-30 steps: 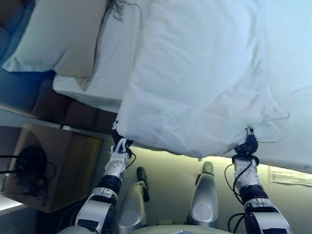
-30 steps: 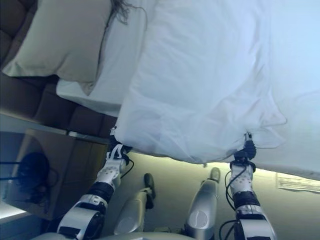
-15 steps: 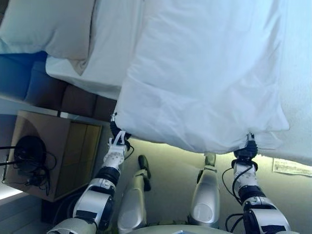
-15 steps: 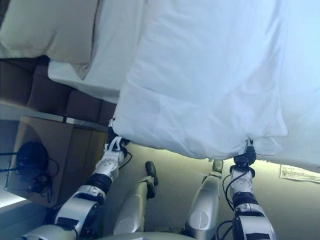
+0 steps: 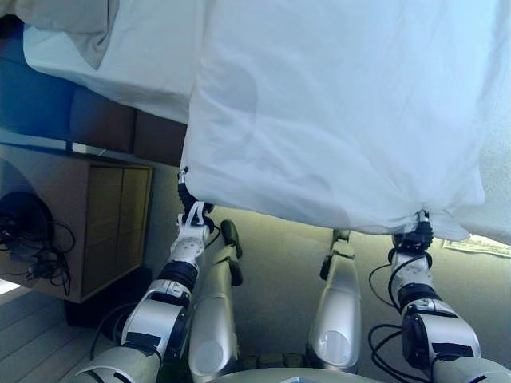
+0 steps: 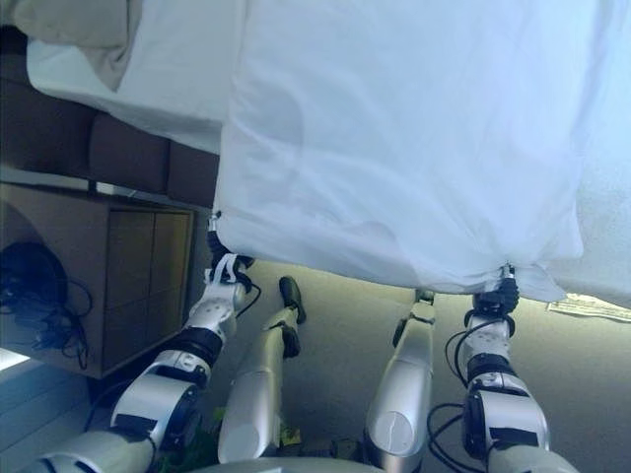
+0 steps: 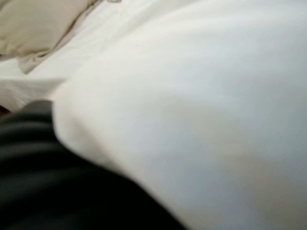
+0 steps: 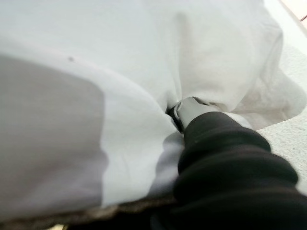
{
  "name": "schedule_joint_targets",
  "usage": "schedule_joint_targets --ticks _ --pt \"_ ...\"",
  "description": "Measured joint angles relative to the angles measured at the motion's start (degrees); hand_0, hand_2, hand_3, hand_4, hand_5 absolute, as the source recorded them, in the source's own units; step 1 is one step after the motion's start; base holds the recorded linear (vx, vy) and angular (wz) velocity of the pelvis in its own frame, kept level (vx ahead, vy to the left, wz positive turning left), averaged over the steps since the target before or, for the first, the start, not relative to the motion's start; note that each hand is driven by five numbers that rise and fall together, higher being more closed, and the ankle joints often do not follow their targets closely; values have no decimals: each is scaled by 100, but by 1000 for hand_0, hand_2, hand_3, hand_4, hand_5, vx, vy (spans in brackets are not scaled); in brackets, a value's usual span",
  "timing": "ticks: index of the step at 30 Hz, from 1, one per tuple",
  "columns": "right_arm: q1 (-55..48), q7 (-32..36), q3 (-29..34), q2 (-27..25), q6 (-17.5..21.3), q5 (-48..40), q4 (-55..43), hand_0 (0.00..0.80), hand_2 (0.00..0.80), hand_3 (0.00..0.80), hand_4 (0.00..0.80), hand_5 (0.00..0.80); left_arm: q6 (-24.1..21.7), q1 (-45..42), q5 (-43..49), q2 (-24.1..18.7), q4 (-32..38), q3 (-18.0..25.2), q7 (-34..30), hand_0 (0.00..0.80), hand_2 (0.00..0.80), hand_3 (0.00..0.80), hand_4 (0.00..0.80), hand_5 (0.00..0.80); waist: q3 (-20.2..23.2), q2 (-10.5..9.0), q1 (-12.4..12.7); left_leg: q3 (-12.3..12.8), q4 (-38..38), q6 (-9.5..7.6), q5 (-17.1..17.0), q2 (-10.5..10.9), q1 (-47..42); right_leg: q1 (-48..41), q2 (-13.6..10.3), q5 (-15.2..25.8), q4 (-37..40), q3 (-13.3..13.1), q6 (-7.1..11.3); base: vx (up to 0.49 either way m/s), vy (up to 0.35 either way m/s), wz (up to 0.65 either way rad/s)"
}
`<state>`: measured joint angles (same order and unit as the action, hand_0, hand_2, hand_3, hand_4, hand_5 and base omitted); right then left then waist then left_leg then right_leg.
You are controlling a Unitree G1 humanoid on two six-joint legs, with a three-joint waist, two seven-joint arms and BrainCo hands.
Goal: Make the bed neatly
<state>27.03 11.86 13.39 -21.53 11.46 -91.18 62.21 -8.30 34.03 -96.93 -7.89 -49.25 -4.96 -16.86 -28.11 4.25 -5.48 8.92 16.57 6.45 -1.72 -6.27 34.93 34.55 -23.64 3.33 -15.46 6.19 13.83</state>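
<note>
A white duvet [image 5: 335, 112] spreads over the bed and fills most of both eye views. Its near edge hangs off the bedside, held up at two points. My left hand [image 5: 190, 217] is shut on the duvet's left corner, and in its wrist view only the dark cover [image 7: 48, 167] shows against the cloth. My right hand [image 5: 415, 236] grips the same edge further right. In the right wrist view the cloth bunches round its thumb [image 8: 189, 108]. A beige pillow [image 5: 72, 16] lies at the head of the bed on the white sheet [image 5: 136, 64].
A wooden nightstand [image 5: 88, 223] with black cords [image 5: 20, 231] on it stands left of the bed, beside the dark padded headboard [image 5: 104, 128]. A printed paper [image 5: 479, 246] lies on the grey floor under the duvet's right end.
The camera has tipped down, so the pillow has slid almost out at the top. The duvet's near edge now hangs straighter between my hands, and the loose flap at its right end has flattened.
</note>
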Motion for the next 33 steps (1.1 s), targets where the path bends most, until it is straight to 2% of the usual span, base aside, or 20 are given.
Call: schedule_joint_targets --ticks 8,13,14,15,16,18,19,20,22,25,29,33 --pt "251 -334 50 -327 -819 -2 121 800 800 800 800 800 121 232 166 -252 -282 5 -194 800 800 800 800 800 -5 -52 15 -5 103 -4 11 -58 572 510 68 111 96 -47 -16 -44 -21 -3" --pt "409 -486 167 -447 -1178 -8 138 800 800 800 800 800 131 385 217 -313 -239 6 -197 800 800 800 800 800 -24 -125 46 -148 452 16 82 -149 1120 970 145 81 -98 -76 -65 -3 -63 -1" --pt "424 -540 166 -475 -1261 -22 137 722 722 722 722 722 127 404 354 -357 -244 6 -121 800 800 800 800 800 -25 -135 48 -170 515 28 140 -174 1169 1021 164 74 -139 -87 -73 16 -27 -7" --pt "424 -586 166 -513 -1329 -47 137 442 442 442 442 442 126 429 438 -372 -254 6 -47 800 800 800 800 800 -23 -144 45 -174 575 22 160 -179 1215 1055 163 73 -170 -98 -73 10 -30 -7" --pt "424 -664 167 -547 -1400 -65 137 0 0 0 0 0 125 451 538 -382 -270 5 32 800 800 800 800 800 -15 -160 46 -174 617 16 174 -182 1251 1085 163 74 -184 -113 -73 5 -37 -2" --pt "422 -898 170 -634 -1602 -81 199 0 0 0 0 0 126 518 936 -457 -355 21 289 800 800 800 800 800 6 -205 26 -183 709 13 205 -191 1335 1162 169 69 -238 -134 -83 2 -28 -5" --pt "422 -1023 163 -658 -1705 -77 326 0 0 0 0 0 127 557 1165 -526 -415 28 415 285 285 285 285 285 20 -232 27 -181 769 14 225 -215 1382 1193 193 70 -247 -162 -87 9 -13 -8" --pt "413 -1157 160 -666 -1765 -77 547 0 0 0 0 0 138 596 1304 -576 -468 34 531 0 0 0 0 0 19 -240 26 -187 817 17 248 -241 1412 1197 212 71 -250 -163 -88 13 2 -10" --pt "129 -1424 156 -631 -1877 -78 1137 0 0 0 0 0 203 667 1573 -702 -754 79 882 0 0 0 0 0 22 -248 21 -191 915 21 311 -281 1470 1224 245 73 -255 -179 -89 25 23 -10" --pt "-666 -1888 161 -619 -1883 -91 1720 0 0 0 0 0 326 589 1634 -870 -1476 392 1418 0 0 0 0 0 16 -252 -21 -120 1001 6 386 -284 1479 1259 238 106 -237 -261 -41 32 28 -12" --pt "-1412 -2740 191 -637 -1472 -419 1955 0 0 0 0 0 358 216 1605 -1064 -1975 671 1814 0 0 0 0 0 -29 -266 -72 -131 1014 9 395 -305 1300 1065 235 108 -237 -248 -44 9 -55 -2" --pt "-1358 -3353 226 -655 -1152 -826 1856 0 0 0 0 0 300 -51 1456 -1152 -1979 681 1945 0 0 0 0 0 -32 -257 76 -197 856 -17 383 -285 879 592 214 94 -169 -129 -81 3 -134 8"
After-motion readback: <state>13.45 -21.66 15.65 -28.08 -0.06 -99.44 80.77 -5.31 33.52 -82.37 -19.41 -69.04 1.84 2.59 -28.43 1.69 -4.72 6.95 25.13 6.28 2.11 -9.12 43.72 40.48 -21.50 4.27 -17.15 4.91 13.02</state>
